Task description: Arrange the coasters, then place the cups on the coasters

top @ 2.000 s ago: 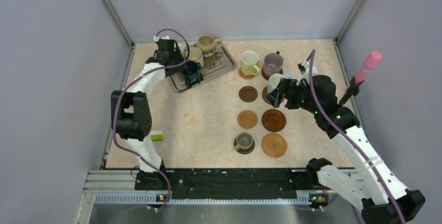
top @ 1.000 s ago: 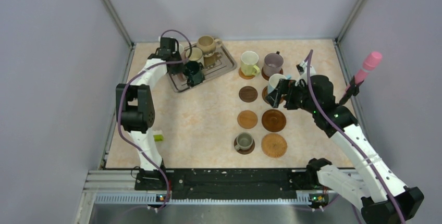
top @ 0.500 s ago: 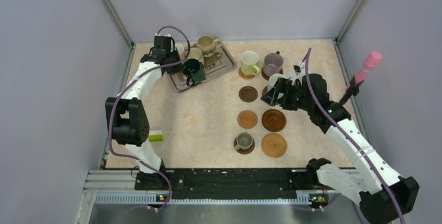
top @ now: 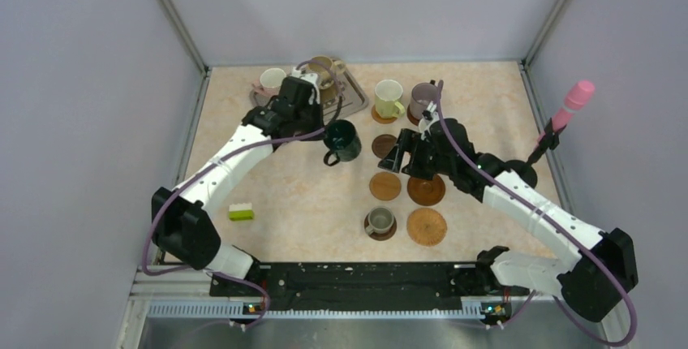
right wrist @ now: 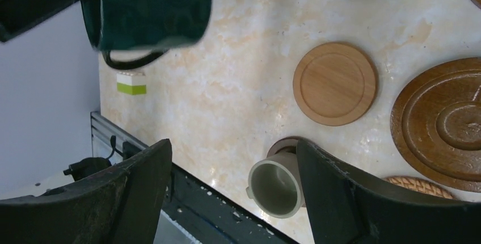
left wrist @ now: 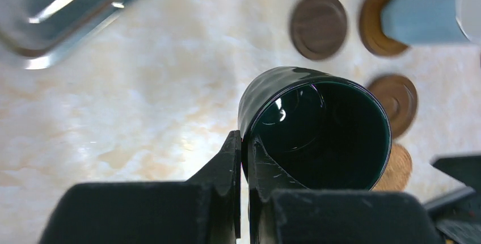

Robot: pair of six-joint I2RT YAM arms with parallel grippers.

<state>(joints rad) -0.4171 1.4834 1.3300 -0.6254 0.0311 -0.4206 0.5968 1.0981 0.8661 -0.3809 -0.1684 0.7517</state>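
Note:
My left gripper is shut on the rim of the dark teal cup, one finger inside and one outside. In the top view this cup hangs above the table, left of a bare dark coaster. My right gripper stands open and empty above the coasters behind the small grey-olive cup, which sits on a coaster. Bare coasters: light wood, dark brown, woven tan. The light blue cup rests on a coaster; my right arm hides it from above. Yellow-green and mauve cups sit on coasters.
A silver tray at the back left holds a tan cup; a pinkish-white cup stands at its left end. A pink-tipped stick rises at the right wall. A green and white block lies near the left arm.
My left arm has carried the dark teal cup off the tray, rightward and nearer, up to the coasters. My right gripper has left the light blue cup and swung left over the coasters.

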